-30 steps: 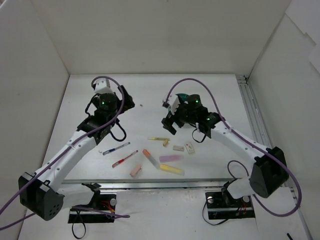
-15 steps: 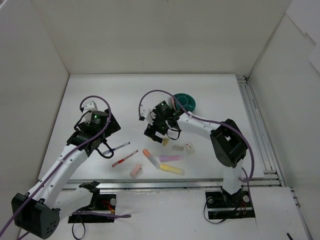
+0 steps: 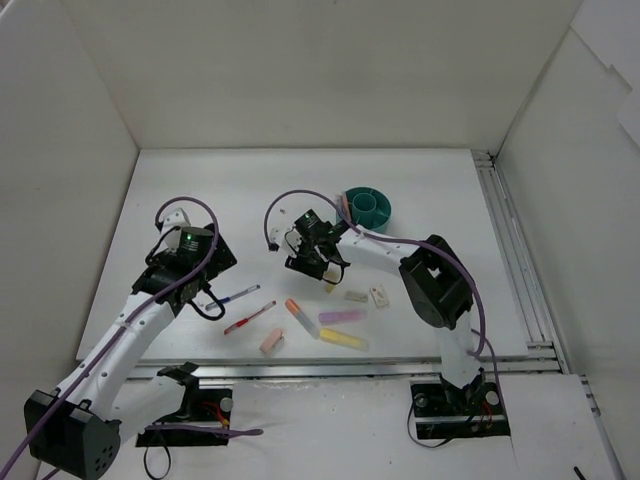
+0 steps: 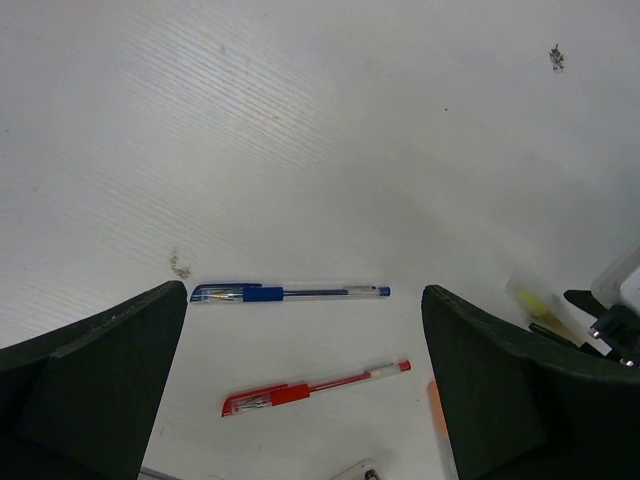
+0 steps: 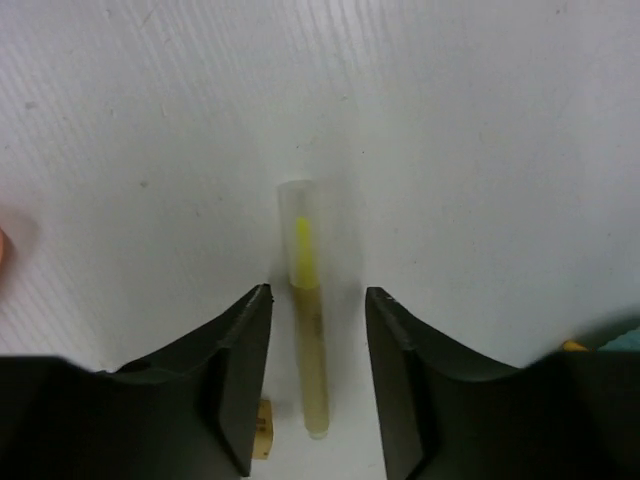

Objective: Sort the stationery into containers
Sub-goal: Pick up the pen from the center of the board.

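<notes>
My right gripper is down on the table with its jaws set either side of a thin pale pen with a yellow tip. The jaws are narrowed, but a gap shows on each side, and the gripper is still closing. My left gripper hangs wide open over the table, with a blue pen and a red pen lying between its fingers. The teal cup stands behind the right gripper.
Near the front lie an orange highlighter, a purple highlighter, a yellow highlighter, a pink eraser, a beige eraser and a white eraser. White walls close in the table on three sides.
The right gripper swung left from the teal cup, came down over the yellow-tipped pen, and its jaws narrowed. The left arm drew back toward the blue pen.
</notes>
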Tool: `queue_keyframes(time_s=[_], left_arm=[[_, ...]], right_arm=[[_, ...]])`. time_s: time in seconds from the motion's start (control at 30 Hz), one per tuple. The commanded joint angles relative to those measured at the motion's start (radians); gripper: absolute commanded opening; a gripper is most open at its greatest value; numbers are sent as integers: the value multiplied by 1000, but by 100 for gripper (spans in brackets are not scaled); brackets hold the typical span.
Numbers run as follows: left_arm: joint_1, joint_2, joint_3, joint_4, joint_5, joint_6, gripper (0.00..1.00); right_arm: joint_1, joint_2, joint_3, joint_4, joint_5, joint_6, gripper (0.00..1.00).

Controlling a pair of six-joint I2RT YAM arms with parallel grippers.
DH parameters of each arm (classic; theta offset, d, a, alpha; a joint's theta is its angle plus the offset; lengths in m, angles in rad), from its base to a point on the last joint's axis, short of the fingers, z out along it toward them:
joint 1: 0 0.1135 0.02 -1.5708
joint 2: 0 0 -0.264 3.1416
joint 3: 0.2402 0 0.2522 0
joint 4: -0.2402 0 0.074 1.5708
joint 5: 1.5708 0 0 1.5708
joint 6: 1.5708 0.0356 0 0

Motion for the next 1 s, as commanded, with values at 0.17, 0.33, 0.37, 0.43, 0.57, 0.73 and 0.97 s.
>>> queue_keyframes(time_s=[0.17,0.33,0.37,0.43,0.57,0.73,0.97], left_arm=[[28,-24,10,3,-21,-7,100],[28,-24,28,-7,-28,4,100],[28,-24,32,-4,-28,2,100],[28,-24,33,-1,-27,2,100],[37,-27,41,3,-25,2,100],[37,-30,42,13,-13,12,100],[46,-4,42,52,22,12,100]], right_arm=[[-37,39,95,-16,-28,-24,16],[-91,8,118,-13,-181,-41,0],[-100,-7,125,-10,-195,-47,0],[-107,-28,127,4,-224,-51,0],[-136,-178,-9,274,-261,11,0],[-201,-427,-342,828,-270,214,0],[-293,-455,-408,1024,-206,363,0]])
